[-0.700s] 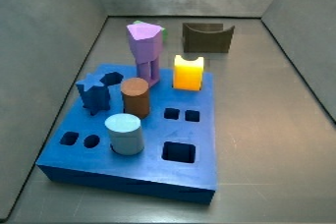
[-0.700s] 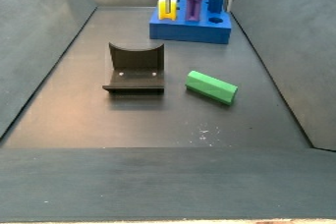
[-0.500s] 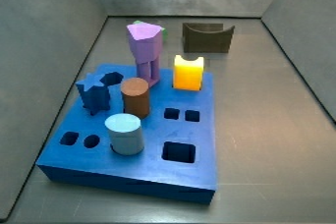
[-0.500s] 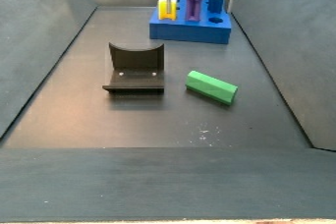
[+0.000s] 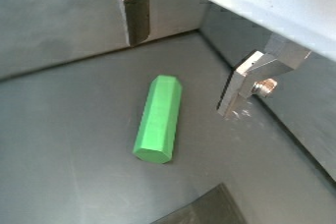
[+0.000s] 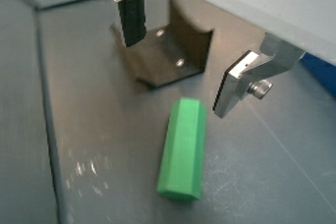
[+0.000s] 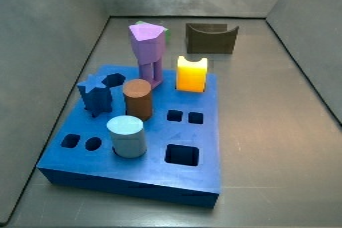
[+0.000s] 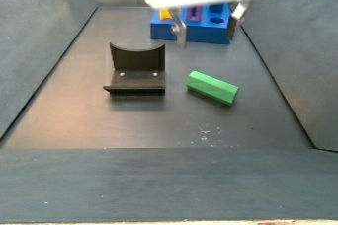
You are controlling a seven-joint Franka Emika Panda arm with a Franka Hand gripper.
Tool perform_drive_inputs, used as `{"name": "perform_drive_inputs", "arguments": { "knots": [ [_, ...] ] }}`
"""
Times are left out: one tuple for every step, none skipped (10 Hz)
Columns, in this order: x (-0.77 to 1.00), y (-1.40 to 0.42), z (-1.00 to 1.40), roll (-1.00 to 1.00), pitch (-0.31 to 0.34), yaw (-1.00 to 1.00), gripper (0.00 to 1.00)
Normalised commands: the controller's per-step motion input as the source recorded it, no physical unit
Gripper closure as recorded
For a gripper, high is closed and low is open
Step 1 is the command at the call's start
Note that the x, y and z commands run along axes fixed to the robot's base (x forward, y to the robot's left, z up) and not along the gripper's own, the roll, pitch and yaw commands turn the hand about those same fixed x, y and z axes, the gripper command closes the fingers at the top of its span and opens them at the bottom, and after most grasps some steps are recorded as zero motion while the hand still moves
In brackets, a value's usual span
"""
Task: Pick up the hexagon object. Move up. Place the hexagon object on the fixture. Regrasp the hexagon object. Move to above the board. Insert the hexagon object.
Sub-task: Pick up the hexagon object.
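One green six-sided hexagon object (image 5: 159, 118) lying flat; pincer (image 5: 192, 56) spread wide above.

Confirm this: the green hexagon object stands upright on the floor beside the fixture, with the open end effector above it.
Not upright: the hexagon object lies on its side on the floor beside the fixture, as a side view shows. The end effector is open above it.

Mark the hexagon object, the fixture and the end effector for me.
hexagon object (image 5: 157, 119): a wrist view, middle of its upper face.
fixture (image 8: 134, 71): a side view, its base plate.
end effector (image 6: 182, 49): a wrist view, gap midway between the open fingertips.
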Motion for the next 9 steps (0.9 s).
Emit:
{"name": "perform_drive_inputs", "arguments": {
  "knots": [
    [-0.13,0.04,-1.0,0.0,-0.096,0.99,0.0],
    [0.0,0.06,-1.0,-0.02,-0.004,0.96,0.0],
    [0.0,0.0,-1.0,-0.03,-0.007,0.89,0.0],
    [0.1,0.0,-1.0,-0.07,0.0,0.8,0.0],
    [0.1,0.0,-1.0,-0.06,0.0,0.8,0.0],
    [0.09,0.0,-1.0,-0.06,0.0,0.8,0.0],
    [0.09,0.0,-1.0,-0.04,0.0,0.8,0.0],
    [0.0,0.0,-1.0,0.0,0.0,0.63,0.0],
    [-0.16,0.06,-1.0,0.0,0.0,0.43,0.0]
  ]
}}
